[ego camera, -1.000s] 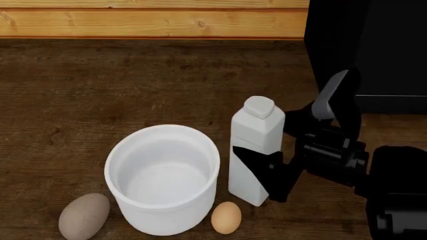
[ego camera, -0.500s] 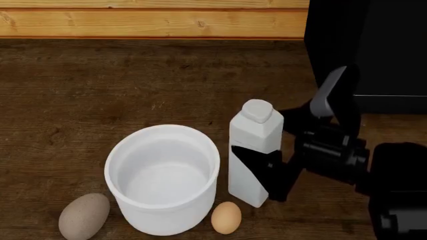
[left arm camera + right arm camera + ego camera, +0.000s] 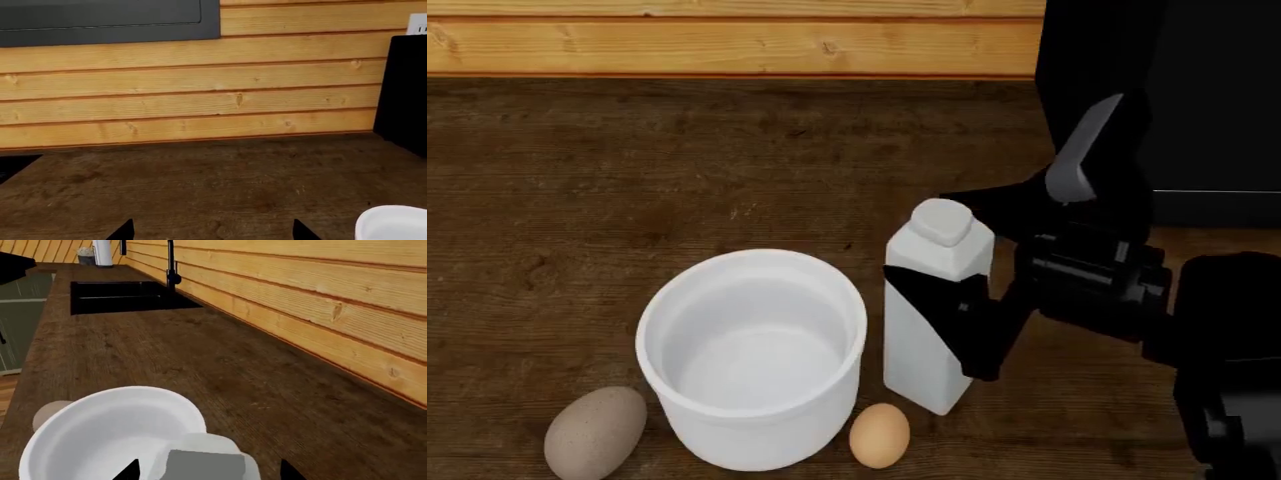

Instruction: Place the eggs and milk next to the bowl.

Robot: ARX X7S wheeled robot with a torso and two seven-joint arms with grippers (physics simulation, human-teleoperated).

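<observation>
so, taking the deep white cylindrical bowl (image 3: pixel 754 355) as the landmark and reading across the head view: the larger pale beige-grey speckled egg (image 3: pixel 595 432) lies just beside the bowl's left foot, on the dark wooden countertop (image 3: pixel 627 170). the smaller orange-tan egg (image 3: pixel 880 434) sits just beside the bowl's right foot. both look placed where the task wants them.

right of the bowl, close to its wall, stands the tall white square milk carton with its round cap (image 3: pixel 940 300), upright or very nearly so. the right gripper (image 3: pixel 961 285) has one black finger across the carton's near face and another reaching behind its top, but the jaws are open around the carton; whether its base fully rests on the counter i cannot tell. my guess is the grip is already let go and the gripper is moving up along the tall carton while it stands beside the bowl.

the left gripper (image 3: pixel 213 232) shows only two dark fingertips, spread wide with nothing between them, looking over bare counter with the bowl's rim at the edge of its wrist view.

what seems left is drawing the open gripper away without tipping the carton.
</observation>
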